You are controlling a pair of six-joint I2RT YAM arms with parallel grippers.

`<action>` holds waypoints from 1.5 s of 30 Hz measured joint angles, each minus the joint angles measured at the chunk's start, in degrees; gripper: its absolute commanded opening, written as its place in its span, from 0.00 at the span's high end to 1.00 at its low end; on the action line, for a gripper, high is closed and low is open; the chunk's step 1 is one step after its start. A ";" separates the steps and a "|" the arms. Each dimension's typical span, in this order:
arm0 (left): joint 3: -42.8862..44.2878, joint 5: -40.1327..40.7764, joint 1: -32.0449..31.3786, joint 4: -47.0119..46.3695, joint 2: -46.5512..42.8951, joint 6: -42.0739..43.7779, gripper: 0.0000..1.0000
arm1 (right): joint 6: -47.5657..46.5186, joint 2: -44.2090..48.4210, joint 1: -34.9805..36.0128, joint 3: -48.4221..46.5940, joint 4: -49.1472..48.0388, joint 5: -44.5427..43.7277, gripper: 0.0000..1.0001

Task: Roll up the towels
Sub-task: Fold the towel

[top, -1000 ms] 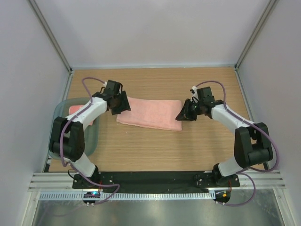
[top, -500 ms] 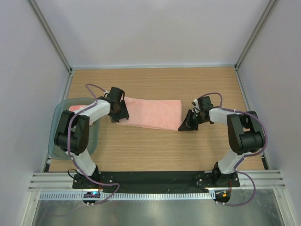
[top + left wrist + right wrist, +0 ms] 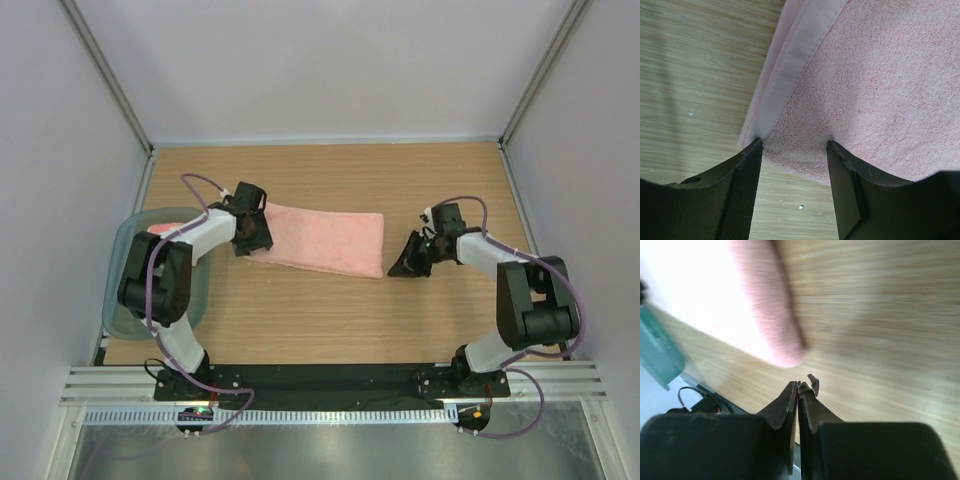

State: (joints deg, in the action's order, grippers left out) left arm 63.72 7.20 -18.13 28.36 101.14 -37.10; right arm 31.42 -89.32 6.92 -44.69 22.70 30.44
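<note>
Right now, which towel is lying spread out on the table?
The flat towel in the middle; the other towel sits in the tray at the left edge.

nubby matt terry towel (image 3: 880, 90), smooth-hemmed; matt wood-grain table (image 3: 690, 75); translucent plastic tray (image 3: 198, 290)

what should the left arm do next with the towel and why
Probably close the left fingers on the towel's corner: they stand open astride its hemmed edge, not yet pinching. The right fingers are shut, empty, off the towel's other end.

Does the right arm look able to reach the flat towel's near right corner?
Probably yes: the right gripper sits just beside the towel, nothing between, though its jaws are shut.
</note>
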 measured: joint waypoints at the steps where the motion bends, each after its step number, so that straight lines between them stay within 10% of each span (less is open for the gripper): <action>1: 0.07 0.39 -0.09 0.09 -0.02 0.07 0.43 | 0.02 1.49 -0.02 -0.46 0.52 0.61 0.87; 9: 1.40 2.40 -1.05 1.75 0.00 0.33 0.44 | 5.38 3.50 -0.02 -11.80 -6.08 7.26 0.96; 17: 1.53 2.86 -1.29 2.21 0.00 0.55 0.44 | 18.93 -21.20 -0.02 -17.49 -31.41 15.78 0.99; 32: 1.75 3.56 -1.38 2.67 0.28 1.57 0.44 | 39.39 -38.21 -11.30 -6.95 -75.84 23.93 0.99; 45: 2.47 3.74 -1.36 3.45 0.31 1.55 0.44 | 24.57 -13.77 -6.60 -4.35 -50.71 20.59 0.99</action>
State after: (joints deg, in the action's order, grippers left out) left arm 66.19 10.94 -19.49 31.81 101.45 -35.55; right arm 55.99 -103.09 0.32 -49.04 -28.01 51.03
